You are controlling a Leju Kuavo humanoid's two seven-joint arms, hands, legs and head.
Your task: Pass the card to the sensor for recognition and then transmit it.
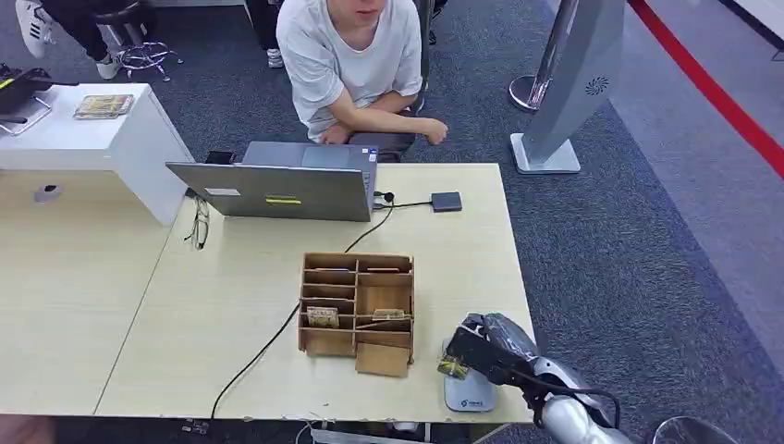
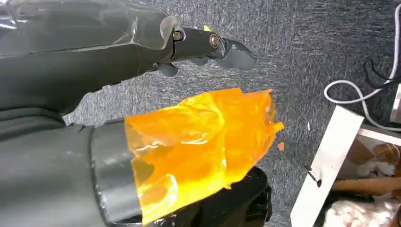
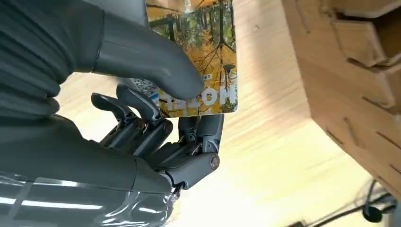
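Your card (image 3: 198, 56) sits pinched between the thumb and fingers of the right hand (image 1: 476, 351), just above the grey sensor (image 1: 470, 388) at the near edge of the pale wooden table (image 1: 462, 250). A wooden organiser (image 1: 356, 310) stands beside it. Dark grey carpet (image 1: 629, 259) surrounds the table. Your left hand (image 2: 203, 47) hangs over carpet, fingers partly curled, holding nothing.

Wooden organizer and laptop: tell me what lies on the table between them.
In the head view, a black cable crosses bare tabletop between the wooden organizer and the laptop; nothing else lies there.
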